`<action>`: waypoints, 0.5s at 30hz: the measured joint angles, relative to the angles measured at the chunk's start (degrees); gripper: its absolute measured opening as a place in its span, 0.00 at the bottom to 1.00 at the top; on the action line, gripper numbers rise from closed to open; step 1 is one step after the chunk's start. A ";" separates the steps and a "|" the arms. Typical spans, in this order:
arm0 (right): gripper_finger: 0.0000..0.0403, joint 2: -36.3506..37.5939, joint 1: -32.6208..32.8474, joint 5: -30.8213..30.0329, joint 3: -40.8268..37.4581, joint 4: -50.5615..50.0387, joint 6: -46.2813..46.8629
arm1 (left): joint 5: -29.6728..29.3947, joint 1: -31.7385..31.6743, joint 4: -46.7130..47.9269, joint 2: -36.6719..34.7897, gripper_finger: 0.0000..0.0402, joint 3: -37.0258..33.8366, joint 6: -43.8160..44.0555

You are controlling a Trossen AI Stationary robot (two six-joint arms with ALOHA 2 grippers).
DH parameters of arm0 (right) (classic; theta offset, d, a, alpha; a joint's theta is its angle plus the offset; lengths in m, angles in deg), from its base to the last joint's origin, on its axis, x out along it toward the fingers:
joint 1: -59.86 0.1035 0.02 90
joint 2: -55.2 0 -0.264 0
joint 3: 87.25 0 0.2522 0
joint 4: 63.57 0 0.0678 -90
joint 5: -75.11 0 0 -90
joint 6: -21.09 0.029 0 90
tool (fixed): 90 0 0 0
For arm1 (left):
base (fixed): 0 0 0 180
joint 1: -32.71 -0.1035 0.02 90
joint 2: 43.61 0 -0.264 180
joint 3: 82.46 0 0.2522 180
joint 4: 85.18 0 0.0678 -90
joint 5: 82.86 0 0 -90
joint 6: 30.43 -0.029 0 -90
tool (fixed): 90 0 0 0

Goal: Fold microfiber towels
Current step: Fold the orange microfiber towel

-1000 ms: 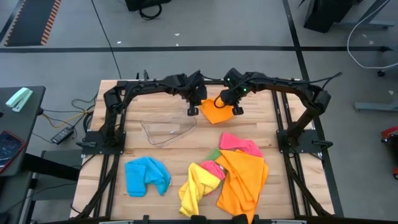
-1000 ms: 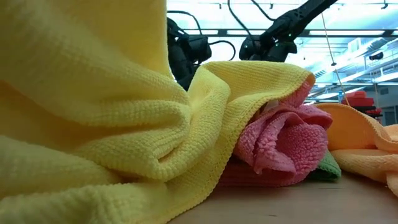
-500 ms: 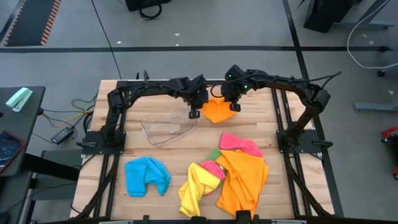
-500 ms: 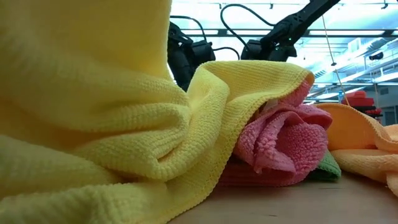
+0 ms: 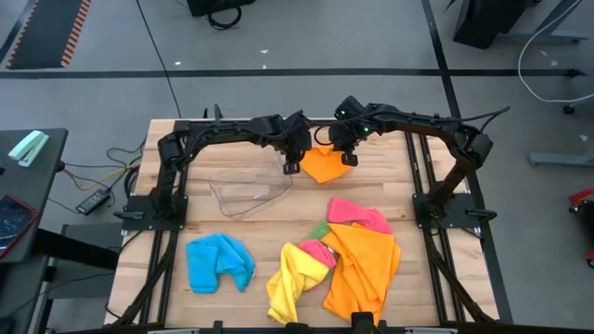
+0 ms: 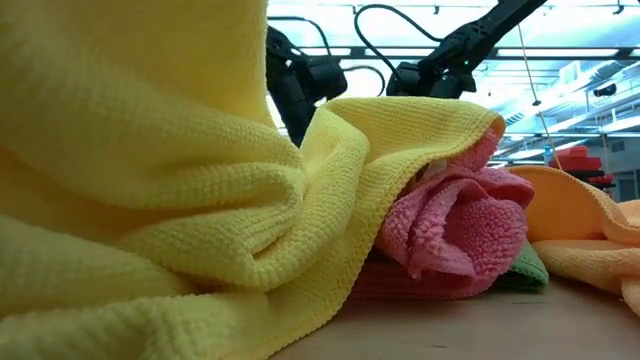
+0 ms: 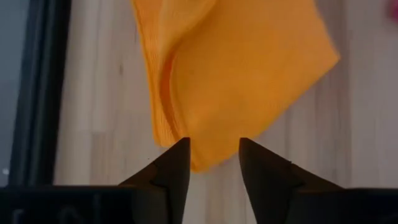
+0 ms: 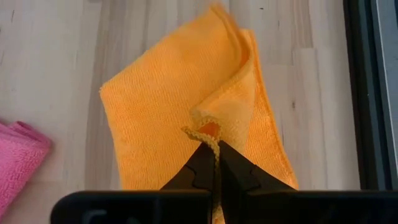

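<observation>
A small orange towel [image 5: 325,165], folded into several layers, lies flat on the wooden table [image 5: 390,176] near its far edge, between my two grippers. My left gripper [image 7: 213,146] stands open at the towel's left corner [image 7: 200,160]. My right gripper [image 8: 211,149] is shut on the towel at its right side. A blue towel [image 5: 220,262], a yellow one [image 5: 292,280], a pink one [image 5: 357,213], a green one [image 5: 320,230] and a larger orange one [image 5: 367,264] lie crumpled toward the near edge. My left gripper has its fingertips open at the towel's left corner [image 7: 200,160]; whether either finger touches it, I cannot tell. My right gripper pinches a hemmed corner of the top layer [image 8: 205,132] between its two fingertips, slanting down from above. That corner is raised and curled over; the rest of the towel lies on the table.
A clear plastic tub [image 5: 249,195] stands just near-left of the folded towel, close to my left gripper. The yellow towel [image 6: 200,200] fills most of the low view, with the pink one [image 6: 450,230] beside it. Black frame rails [image 5: 422,186] run along the table's sides.
My right gripper has rolled a little at the wrist, still shut on the orange towel's corner. The towel stays near the far edge and looks slightly more gathered in than a second ago.
</observation>
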 joint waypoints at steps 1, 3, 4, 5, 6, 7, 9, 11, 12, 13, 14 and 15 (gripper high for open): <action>0.04 0.00 -0.13 -0.15 -0.02 0.14 0.02 | -0.04 0.42 -0.47 -0.33 0.39 0.00 -0.26; 0.04 0.00 -0.43 -0.17 -0.04 0.58 0.37 | -0.04 1.31 -1.07 -0.60 0.40 0.00 -0.28; 0.04 0.00 -0.43 -0.18 -0.04 0.95 0.88 | -0.04 1.76 -1.19 -0.71 0.40 0.00 -0.30; 0.04 0.00 -0.45 -0.21 -0.04 1.23 1.26 | -0.05 2.21 -1.13 -0.85 0.39 0.00 -0.30; 0.04 0.00 -0.47 -0.33 -0.04 1.25 1.42 | -0.04 2.68 -1.13 -0.97 0.39 0.00 -0.30; 0.05 0.00 -0.47 -0.43 -0.04 1.23 1.40 | -0.01 3.16 -1.16 -1.05 0.38 0.00 -0.29; 0.08 0.00 -0.43 -0.43 -0.04 1.21 1.37 | -0.01 4.06 -0.72 -1.06 0.36 0.00 -0.26; 0.13 0.00 -0.43 -0.57 -0.07 1.21 1.38 | -0.01 4.95 -0.41 -1.05 0.34 0.00 -0.26; 0.16 0.00 -0.43 -1.35 -0.07 1.21 1.43 | -0.04 5.36 -0.43 -1.06 0.33 0.00 -0.26; 0.19 0.00 -0.43 -2.62 -0.07 1.20 1.48 | -0.03 5.75 -0.36 -1.04 0.33 0.00 -0.22; 0.23 0.01 -0.43 -4.18 -0.07 1.18 1.47 | -0.02 6.10 -0.20 -1.05 0.32 0.00 -0.20; 0.26 0.21 -0.64 -5.73 -0.07 1.02 1.47 | -0.01 6.42 -0.05 -1.05 0.31 0.00 -0.01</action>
